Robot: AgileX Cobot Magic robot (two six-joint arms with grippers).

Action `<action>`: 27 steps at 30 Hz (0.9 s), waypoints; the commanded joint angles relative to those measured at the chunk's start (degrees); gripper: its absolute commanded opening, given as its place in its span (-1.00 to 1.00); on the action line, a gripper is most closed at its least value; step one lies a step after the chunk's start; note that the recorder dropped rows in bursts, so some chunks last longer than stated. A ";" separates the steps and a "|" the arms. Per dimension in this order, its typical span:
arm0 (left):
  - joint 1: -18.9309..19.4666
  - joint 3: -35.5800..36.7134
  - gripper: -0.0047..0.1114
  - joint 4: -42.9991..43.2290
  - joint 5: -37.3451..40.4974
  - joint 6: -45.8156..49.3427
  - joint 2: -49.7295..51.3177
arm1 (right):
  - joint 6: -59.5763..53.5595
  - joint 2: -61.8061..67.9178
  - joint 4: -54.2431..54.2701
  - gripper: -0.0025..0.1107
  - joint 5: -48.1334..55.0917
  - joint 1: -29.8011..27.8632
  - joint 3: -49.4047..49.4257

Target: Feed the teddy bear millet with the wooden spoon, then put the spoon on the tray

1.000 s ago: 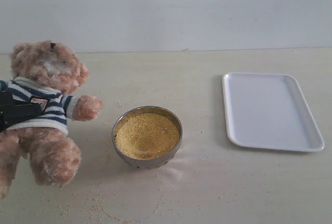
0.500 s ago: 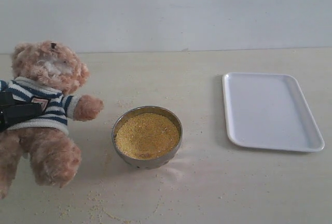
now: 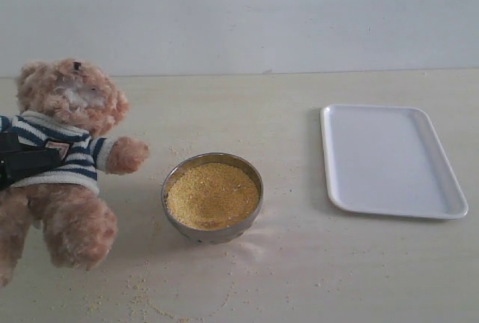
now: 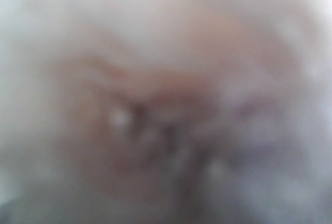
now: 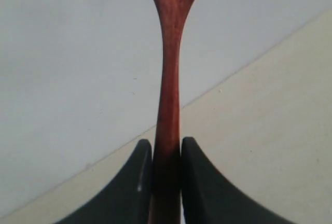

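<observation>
- Right gripper point(image 5: 166, 149) was clamped narrow on the wooden spoon point(image 5: 170, 68); both black fingers point(image 5: 136, 182) pressed against the handle, one on each side.
- The spoon handle ran straight up the middle of the right wrist frame. The oval bowl end was cut off by the top edge, so I could not tell whether it was loaded.
- Behind the spoon were a pale grey wall point(image 5: 67, 53) at upper left and a beige table point(image 5: 270, 130) at lower right.
- Left gripper point(image 3: 22, 162) showed only as a dark block at the left edge of the exterior frame, lying across the teddy bear's point(image 3: 75, 99) striped shirt. I could not tell whether it was wide or closed.
- The left wrist view was a full-frame blur of pinkish-tan fuzz, with nothing readable.
- The teddy bear sat at the left of the exterior frame, leaning back, head at upper left and legs at lower left. One arm stuck out toward the metal bowl point(image 3: 213, 235) without touching it.
- The metal bowl stood at centre, just right of the bear, holding a mound of millet point(image 3: 212, 194).
- Loose millet specks point(image 3: 142, 293) were scattered on the table below the bowl and the bear.
- The tray point(image 3: 389, 160) lay flat at the right, well apart from the bowl, with nothing on it.
</observation>
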 commanded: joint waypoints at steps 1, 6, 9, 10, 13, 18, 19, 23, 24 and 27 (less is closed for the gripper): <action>0.07 0.02 -0.83 -1.10 1.47 -0.31 -0.10 | -18.92 -5.76 -0.42 -0.96 -8.79 7.55 -0.45; 0.07 0.02 -0.83 -1.10 1.47 -0.31 -0.10 | -41.36 -8.91 -0.42 -0.96 -30.61 21.93 -0.71; 0.07 0.02 -0.83 -1.10 1.47 -0.31 -0.10 | -44.80 -8.32 -2.18 -0.96 -37.72 28.26 -0.82; 0.07 0.02 -0.83 -1.10 1.47 -0.31 -0.10 | -44.80 -8.00 -5.04 -0.96 -39.76 29.74 -0.71; 0.07 0.02 -0.83 -1.10 1.47 -0.31 -0.10 | -44.80 -5.90 -14.23 -0.96 -49.82 34.76 -0.71; 0.07 0.02 -0.83 -1.10 1.47 -0.31 -0.10 | -44.80 -2.66 -24.05 -0.96 -69.73 38.24 -0.71; 0.07 0.02 -0.83 -1.10 1.58 -0.31 -0.10 | -44.80 -2.65 -25.05 -0.96 -72.32 38.24 -0.71; 0.07 0.02 -0.83 -1.10 1.58 -0.31 -0.10 | -37.09 -3.75 -31.24 -0.96 -85.00 38.24 -0.71; 0.07 0.02 -0.83 -1.10 1.58 -0.31 -0.10 | -33.12 -4.50 -33.12 -0.96 -87.72 38.24 -0.71; 0.07 0.02 -0.83 -1.10 1.58 -0.31 -0.10 | -20.63 -7.67 -37.16 -0.96 -89.94 38.24 -0.71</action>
